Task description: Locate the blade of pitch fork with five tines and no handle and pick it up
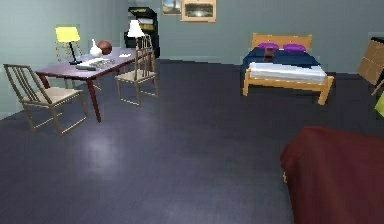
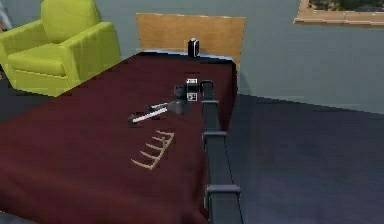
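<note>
A tan fork blade with several tines and no handle lies flat on the dark red bed cover in the arm side view. The dark arm rises along the bed's right edge, with its two white squares at the far end. The gripper reaches left from them, its thin fingers stretched over the cover a little beyond the blade. I cannot tell whether it holds anything. The same red bed's corner shows at the forward view's lower right.
A green armchair stands beyond the bed, with a wooden headboard and a small dark cylinder at the bed's far end. Ahead lie open dark floor, a desk with lamps and chairs, a blue-covered bed and a dresser.
</note>
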Tool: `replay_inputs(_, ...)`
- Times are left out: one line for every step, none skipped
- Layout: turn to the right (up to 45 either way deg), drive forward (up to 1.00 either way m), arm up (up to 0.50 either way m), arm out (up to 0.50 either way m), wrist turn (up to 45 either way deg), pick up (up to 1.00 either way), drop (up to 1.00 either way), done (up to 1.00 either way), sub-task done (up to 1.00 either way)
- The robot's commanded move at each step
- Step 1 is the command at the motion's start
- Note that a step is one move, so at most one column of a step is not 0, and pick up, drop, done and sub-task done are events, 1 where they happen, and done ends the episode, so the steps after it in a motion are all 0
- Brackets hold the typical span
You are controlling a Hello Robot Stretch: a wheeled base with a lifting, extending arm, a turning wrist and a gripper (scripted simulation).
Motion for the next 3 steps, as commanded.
replay_inputs(0.0,0.00,-0.30,0.00,0.0,0.00,0.00,0.00,0.00)
replay_inputs(0.0,0.00,0.00,0.00,0.0,1.00,0.00,0.00,0.00)
replay_inputs(0.0,0.00,0.10,0.00,0.0,0.00,0.00,0.00,0.00)
